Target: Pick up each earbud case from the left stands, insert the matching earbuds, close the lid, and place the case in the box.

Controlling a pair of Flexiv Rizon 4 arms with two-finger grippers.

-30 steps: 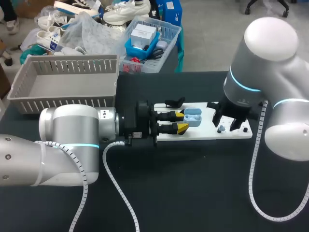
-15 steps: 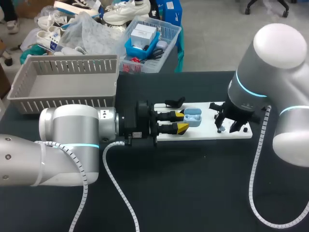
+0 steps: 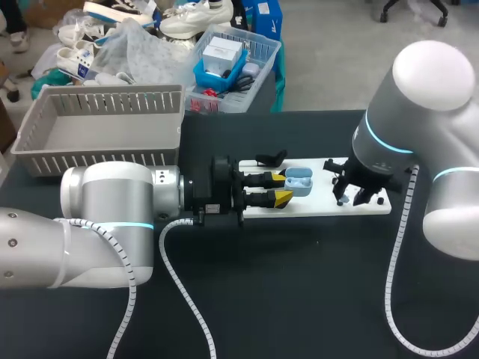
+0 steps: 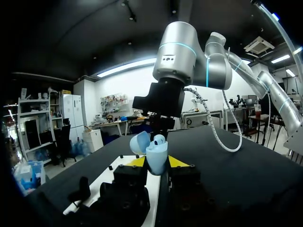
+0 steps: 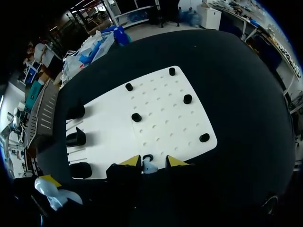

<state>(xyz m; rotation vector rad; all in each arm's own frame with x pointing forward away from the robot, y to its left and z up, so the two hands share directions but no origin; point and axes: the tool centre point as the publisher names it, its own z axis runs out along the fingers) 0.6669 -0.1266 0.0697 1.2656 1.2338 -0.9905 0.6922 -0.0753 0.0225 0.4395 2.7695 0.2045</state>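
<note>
A light blue earbud case (image 3: 298, 182) with its lid up is held upright over the white board's (image 3: 314, 206) left part, and my left gripper (image 3: 283, 187) is shut on it. In the left wrist view the case (image 4: 156, 160) stands between the yellow tips of the left gripper (image 4: 157, 161), with its lid (image 4: 140, 142) tipped back and one earbud (image 4: 159, 139) showing in it. My right gripper (image 3: 348, 198) points down at the board's right part. A small blue earbud (image 5: 149, 166) lies between the right gripper's (image 5: 152, 161) narrowly parted fingers, next to a black peg.
Several black pegs (image 5: 137, 117) dot the white board (image 5: 161, 104). Black stands (image 5: 76, 137) line its left side. A grey slatted basket (image 3: 105, 127) sits at the table's back left. My left arm's cable trails over the dark tabletop in front.
My right arm shifted slightly to the right over the board, and its fingers narrowed around the blue earbud. The left arm and the case kept still.
</note>
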